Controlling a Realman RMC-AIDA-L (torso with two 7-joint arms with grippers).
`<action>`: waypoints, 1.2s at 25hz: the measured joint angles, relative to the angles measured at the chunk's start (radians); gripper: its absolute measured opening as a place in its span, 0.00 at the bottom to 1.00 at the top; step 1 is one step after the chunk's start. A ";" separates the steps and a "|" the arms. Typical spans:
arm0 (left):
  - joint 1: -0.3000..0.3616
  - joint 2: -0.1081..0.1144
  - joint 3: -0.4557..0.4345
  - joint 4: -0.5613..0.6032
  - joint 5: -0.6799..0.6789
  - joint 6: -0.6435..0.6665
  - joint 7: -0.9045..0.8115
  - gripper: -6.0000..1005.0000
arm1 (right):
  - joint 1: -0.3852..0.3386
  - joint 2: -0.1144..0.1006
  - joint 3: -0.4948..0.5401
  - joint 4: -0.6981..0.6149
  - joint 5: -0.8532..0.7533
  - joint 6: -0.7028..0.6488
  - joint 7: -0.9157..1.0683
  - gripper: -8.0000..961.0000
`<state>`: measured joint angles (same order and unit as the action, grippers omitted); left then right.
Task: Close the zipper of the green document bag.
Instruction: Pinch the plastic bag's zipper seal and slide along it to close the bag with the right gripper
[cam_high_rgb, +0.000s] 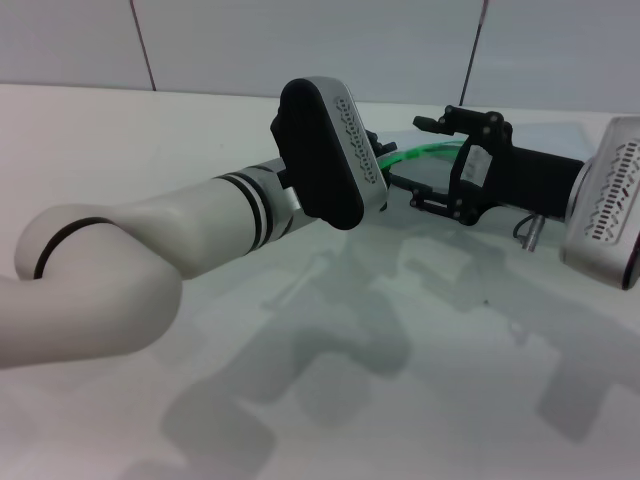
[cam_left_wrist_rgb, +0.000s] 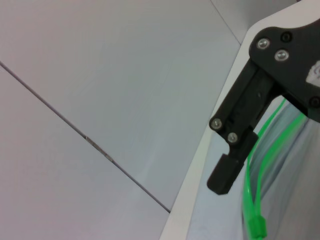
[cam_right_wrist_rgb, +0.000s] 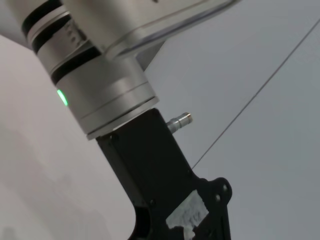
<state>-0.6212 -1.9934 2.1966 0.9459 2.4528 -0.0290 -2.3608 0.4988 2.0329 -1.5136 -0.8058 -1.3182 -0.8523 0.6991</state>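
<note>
The green document bag (cam_high_rgb: 550, 132) lies flat at the back right of the table. Its zipper (cam_high_rgb: 415, 152) shows as a bright green strip curving up off the bag's edge. My right gripper (cam_high_rgb: 416, 161) reaches in from the right and stands open, one finger above the strip and one below. The left wrist view shows one black finger (cam_left_wrist_rgb: 235, 145) of a gripper beside the zipper (cam_left_wrist_rgb: 250, 185), with the small green slider tab (cam_left_wrist_rgb: 257, 227) at the strip's end. My left arm's wrist (cam_high_rgb: 325, 150) hides its own gripper; only that gripper's black body (cam_right_wrist_rgb: 165, 200) shows in the right wrist view.
The white table (cam_high_rgb: 400, 400) stretches toward me under the arms' shadows. Its far edge (cam_left_wrist_rgb: 200, 165) runs close behind the bag, with a grey panelled wall (cam_high_rgb: 300, 40) beyond. The two arms meet closely over the bag.
</note>
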 joint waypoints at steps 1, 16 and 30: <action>-0.001 0.000 0.000 0.001 0.000 0.000 0.000 0.06 | 0.000 0.001 0.000 0.000 0.000 0.002 -0.010 0.66; -0.003 -0.005 0.006 0.010 0.000 0.003 0.006 0.06 | 0.006 0.002 -0.031 0.010 0.008 0.084 -0.054 0.62; 0.001 -0.008 0.003 0.010 0.002 0.004 0.010 0.06 | 0.015 0.003 -0.045 0.009 0.021 0.129 -0.048 0.50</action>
<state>-0.6199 -2.0011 2.2000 0.9563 2.4546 -0.0245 -2.3506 0.5137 2.0356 -1.5588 -0.7971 -1.2970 -0.7233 0.6514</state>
